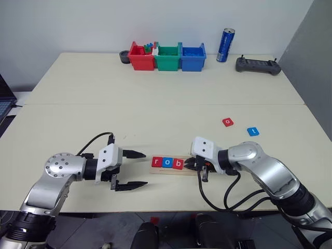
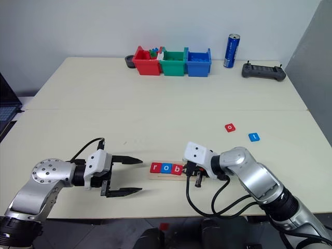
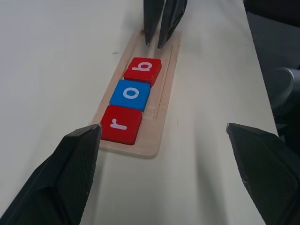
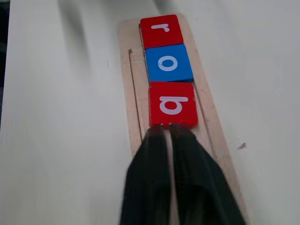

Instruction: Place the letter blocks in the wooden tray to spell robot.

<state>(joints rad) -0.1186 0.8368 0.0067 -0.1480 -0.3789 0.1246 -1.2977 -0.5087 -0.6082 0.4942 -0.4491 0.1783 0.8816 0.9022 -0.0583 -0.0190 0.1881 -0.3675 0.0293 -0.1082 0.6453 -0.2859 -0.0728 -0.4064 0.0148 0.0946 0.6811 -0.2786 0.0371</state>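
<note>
My right gripper point(image 4: 169, 133), fingers pressed together and holding nothing, angles down over the wooden tray point(image 1: 176, 170), tips at the red "b" block point(image 4: 172, 104). My left gripper point(image 1: 129, 169) is spread wide, level, off the tray's other end. The tray lies crosswise before me, reading r point(image 1: 157, 162), o point(image 1: 167, 162), b; two blocks point(image 1: 227, 122) point(image 1: 252, 131) lie apart.
</note>
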